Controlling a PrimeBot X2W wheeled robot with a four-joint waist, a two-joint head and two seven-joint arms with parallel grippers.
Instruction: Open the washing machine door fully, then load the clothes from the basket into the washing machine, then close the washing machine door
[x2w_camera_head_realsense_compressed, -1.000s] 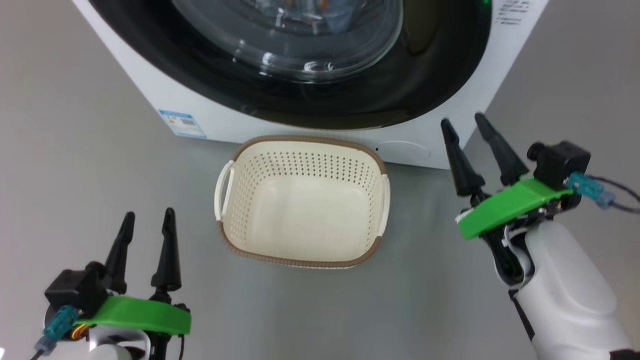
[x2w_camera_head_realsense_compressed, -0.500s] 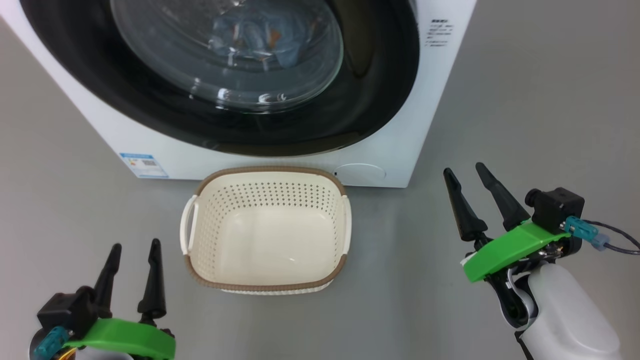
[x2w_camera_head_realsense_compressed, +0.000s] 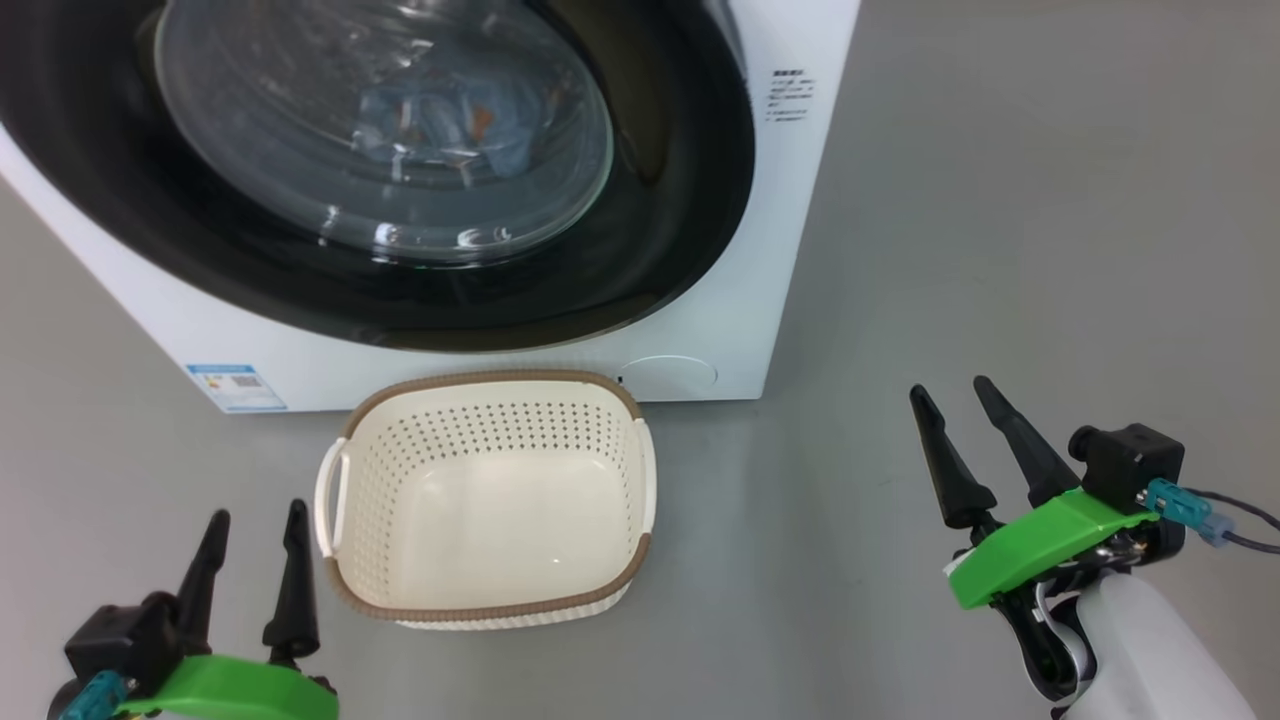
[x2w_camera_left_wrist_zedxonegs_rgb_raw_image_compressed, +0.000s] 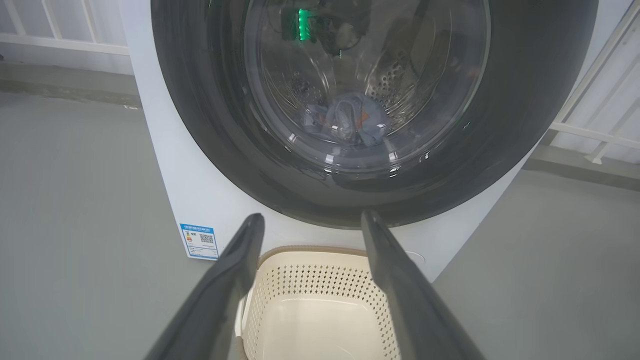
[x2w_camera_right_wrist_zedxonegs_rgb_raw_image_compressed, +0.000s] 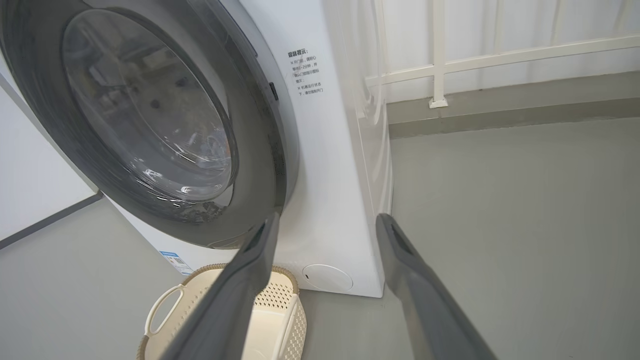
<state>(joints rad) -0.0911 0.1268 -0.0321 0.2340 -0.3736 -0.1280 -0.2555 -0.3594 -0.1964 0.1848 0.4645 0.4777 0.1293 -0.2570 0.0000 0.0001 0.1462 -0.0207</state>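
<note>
Left pincer (x2w_camera_head_realsense_compressed: 258, 510) and right pincer (x2w_camera_head_realsense_compressed: 948, 385) low, agape.

Closed door (x2w_camera_head_realsense_compressed: 680, 230) blocks drum (x2w_camera_left_wrist_zedxonegs_rgb_raw_image_compressed: 400, 85), basket (x2w_camera_head_realsense_compressed: 480, 440) open-topped

Item 1. Floor (x2w_camera_head_realsense_compressed: 1050, 200): smooth, matt grey, one even surface with faint sheen.

Item 2. Washing machine (x2w_camera_head_realsense_compressed: 775, 230): white boxy front-loader, standing directly on the floor; small blue label at its lower front corner.

Item 3. Basket (x2w_camera_head_realsense_compressed: 480, 450): cream-white, perforated walls, brown woven-look rim, two side handles. Stands upright on the floor just in front of the washing machine, below its round door, nearly touching the front panel. Empty.

Item 4. Low grey kerb (x2w_camera_right_wrist_zedxonegs_rgb_raw_image_compressed: 500, 117): edges the floor behind the washing machine.
</note>
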